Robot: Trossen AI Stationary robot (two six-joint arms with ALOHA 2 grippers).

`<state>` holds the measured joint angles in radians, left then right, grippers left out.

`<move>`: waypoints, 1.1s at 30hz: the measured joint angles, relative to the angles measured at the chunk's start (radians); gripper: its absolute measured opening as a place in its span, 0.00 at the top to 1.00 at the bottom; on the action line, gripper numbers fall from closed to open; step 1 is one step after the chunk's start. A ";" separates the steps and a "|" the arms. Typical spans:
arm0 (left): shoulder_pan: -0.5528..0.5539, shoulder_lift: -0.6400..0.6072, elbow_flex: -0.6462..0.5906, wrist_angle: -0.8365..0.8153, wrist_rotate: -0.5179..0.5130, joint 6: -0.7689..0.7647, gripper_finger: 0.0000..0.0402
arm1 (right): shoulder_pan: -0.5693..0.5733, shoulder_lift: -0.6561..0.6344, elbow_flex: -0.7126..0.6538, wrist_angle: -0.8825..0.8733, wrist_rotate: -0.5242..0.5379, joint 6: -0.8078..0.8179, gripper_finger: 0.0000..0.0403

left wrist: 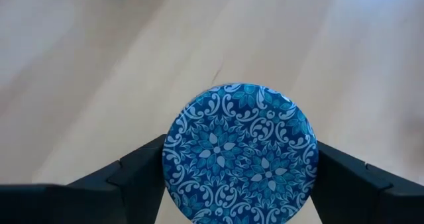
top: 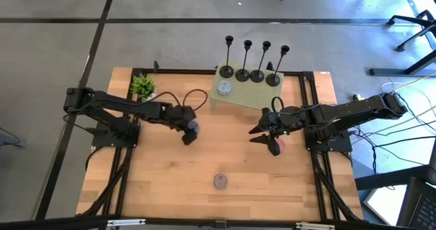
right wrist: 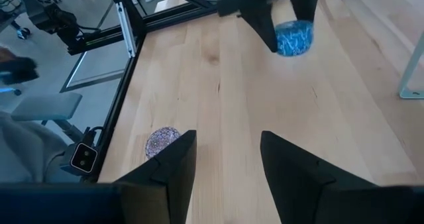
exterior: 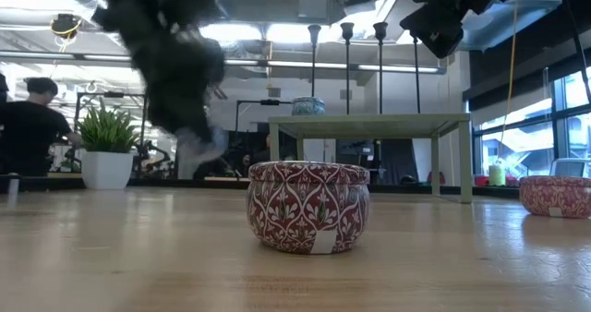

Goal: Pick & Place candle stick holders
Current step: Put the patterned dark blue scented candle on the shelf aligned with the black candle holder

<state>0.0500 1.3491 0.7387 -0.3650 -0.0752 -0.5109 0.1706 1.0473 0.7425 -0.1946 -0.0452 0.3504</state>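
Observation:
Four slim black candle stick holders [top: 252, 72] stand on their round bases along the far edge of a small pale raised platform [top: 248, 94]; their stems also show in the low view [exterior: 347, 58]. No gripper is near them. My left gripper [top: 191, 131] is shut on a round blue patterned tin [left wrist: 240, 154] left of the table's middle. My right gripper [top: 267, 136] is open and empty, high above the table's right half, over a pink tin [top: 276, 147]. My left gripper pinches the blue tin by two opposite sides of its round wall [left wrist: 169, 164] between its two fingers. The fingers come from above, pointing down. The tin sits level with its patterned lid up, and in the right wrist view [right wrist: 293, 38] it hangs just above the wood.
A red patterned tin [top: 220, 182] stands near the table's front middle, close in the low view [exterior: 309, 206]. Another blue tin [top: 223, 89] sits on the platform's left part. A small potted plant [top: 143, 86] stands at the far left. A person [exterior: 32, 118] is in the room behind.

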 joint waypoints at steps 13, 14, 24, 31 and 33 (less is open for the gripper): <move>-0.111 0.105 0.436 0.005 -0.229 0.340 0.26 | -0.001 0.000 0.000 0.056 0.060 0.000 0.57; -0.107 0.138 0.471 0.002 -0.229 0.369 0.26 | -0.001 0.000 0.000 0.058 0.079 0.000 0.57; -0.025 0.444 0.796 0.003 -0.289 0.521 0.26 | -0.003 0.000 0.000 0.065 0.361 -0.139 0.57; 0.048 0.550 0.846 0.007 -0.273 0.543 0.25 | -0.006 0.000 0.000 0.066 0.567 -0.153 0.59; 0.067 0.563 0.846 0.002 -0.272 0.534 0.25 | -0.013 0.000 0.000 0.077 0.594 -0.152 0.61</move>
<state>0.1169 1.9121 1.5845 -0.3628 -0.3477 0.0228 0.1578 1.0473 0.7429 -0.1177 0.5487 0.1982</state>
